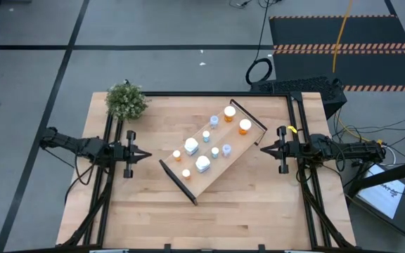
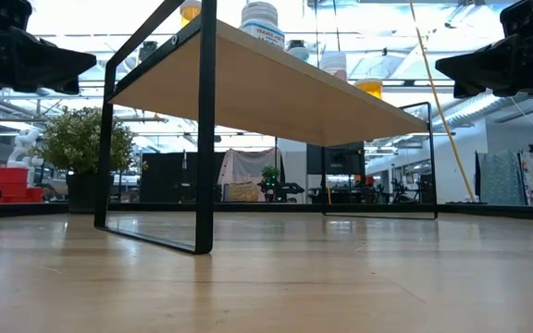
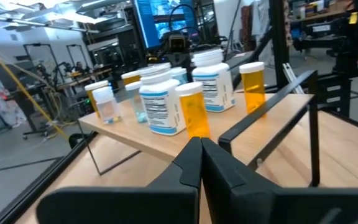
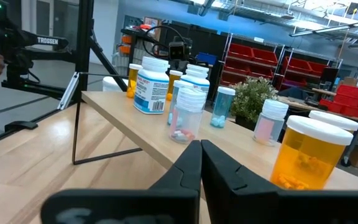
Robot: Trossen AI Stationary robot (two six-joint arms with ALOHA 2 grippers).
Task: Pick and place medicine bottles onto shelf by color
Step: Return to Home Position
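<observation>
The shelf (image 1: pixel 213 176), a light-wood board on black brackets, stands slantwise on its brackets at the table's middle. Several medicine bottles stand upright on its top: orange ones (image 1: pixel 245 126), white ones (image 1: pixel 202 164) and pale blue ones (image 1: pixel 215 151), also close in the left wrist view (image 3: pixel 194 115) and the right wrist view (image 4: pixel 306 155). My left gripper (image 1: pixel 145 155) is shut, level, at the table's left, its tips (image 3: pixel 201 142) pointing at the shelf's near end. My right gripper (image 1: pixel 263 148) is shut, level, at the table's right, its tips (image 4: pixel 201 144) short of the shelf's far end.
A small green bushy plant (image 1: pixel 126 102) sits at the table's far left corner. Black frame rails (image 1: pixel 107 176) run along the table's left and right sides. Bare tabletop (image 1: pixel 209 225) lies between the shelf and the near edge.
</observation>
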